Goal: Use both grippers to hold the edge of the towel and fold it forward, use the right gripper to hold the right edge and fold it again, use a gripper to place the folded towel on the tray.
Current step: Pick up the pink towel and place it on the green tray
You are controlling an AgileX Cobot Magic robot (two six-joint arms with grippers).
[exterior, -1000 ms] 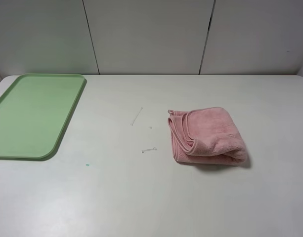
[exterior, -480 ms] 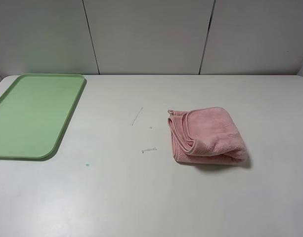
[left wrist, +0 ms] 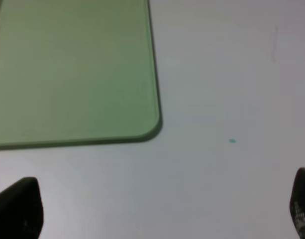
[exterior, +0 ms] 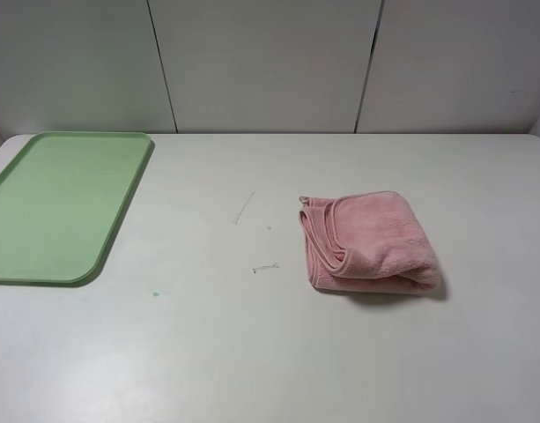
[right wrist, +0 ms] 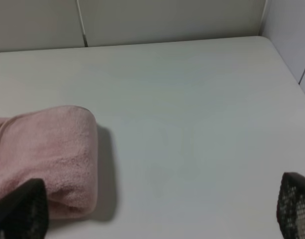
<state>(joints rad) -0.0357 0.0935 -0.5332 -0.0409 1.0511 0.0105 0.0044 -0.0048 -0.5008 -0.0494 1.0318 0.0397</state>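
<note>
Salmon-pink fluffy terry towel [exterior: 368, 240], bundled, lies just ahead of the right gripper [right wrist: 157, 211], beside one wide-spread finger; its white label [exterior: 302, 199] is unreadably small. Left gripper [left wrist: 159, 209], likewise spread, faces the flat light-green plastic tray [left wrist: 72, 74].

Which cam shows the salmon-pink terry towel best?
Exterior high: the whole folded salmon-pink terry towel lies in view. Right wrist catches only one rounded end of the towel; left wrist shows none of it.
</note>
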